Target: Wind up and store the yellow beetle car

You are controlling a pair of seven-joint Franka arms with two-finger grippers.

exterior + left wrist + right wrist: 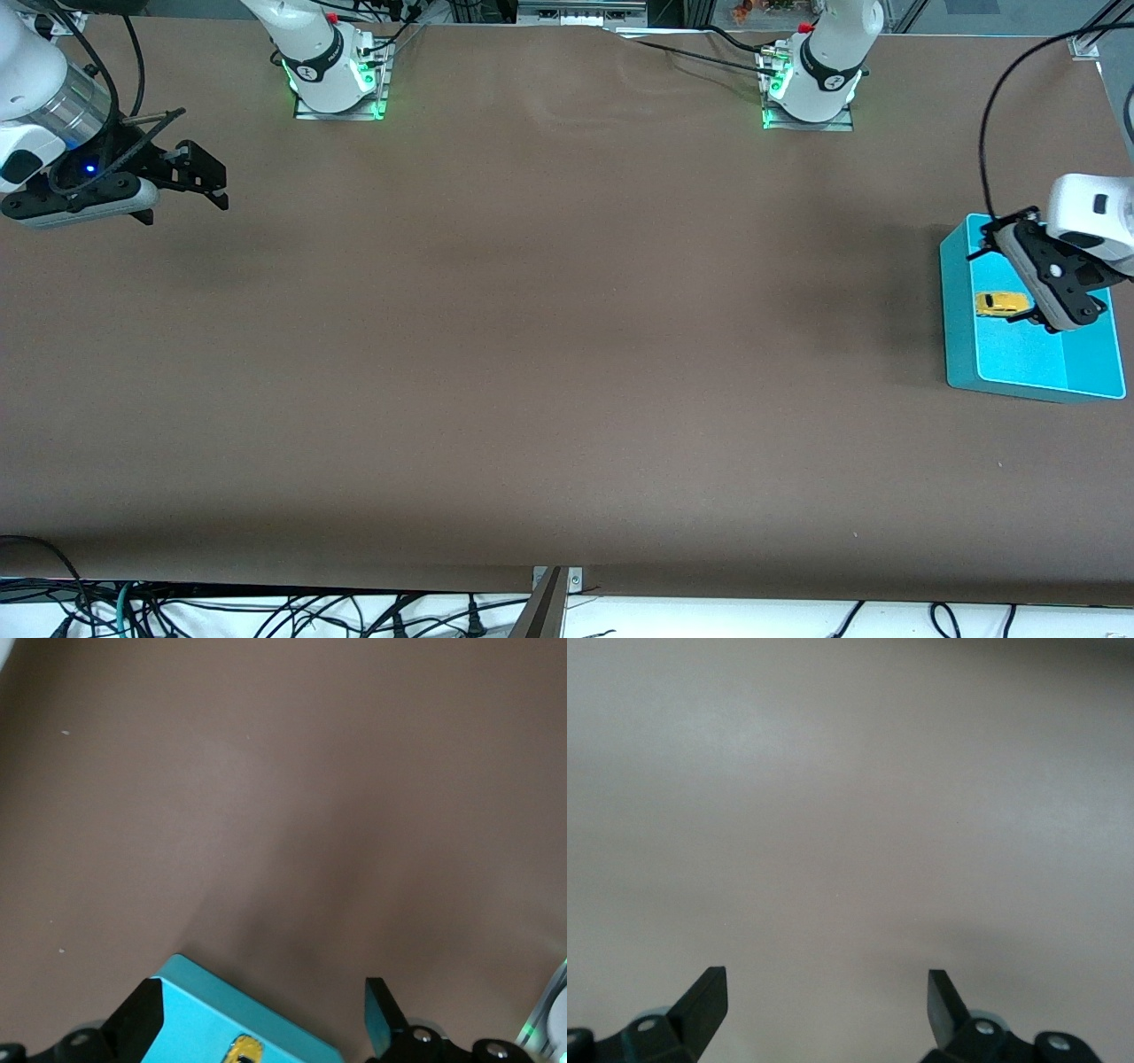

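Yellow beetle car (pixel 1003 303) in teal box (pixel 961 310)

Brown table (pixel 567 354): surface matte and plain. One turquoise tray (pixel 959 292) lies directly on it at the left arm's end, close to that end's edge, about midway between the edge along the robots' bases and the edge nearest the front camera. Both robot bases are mounted along the base-side edge.
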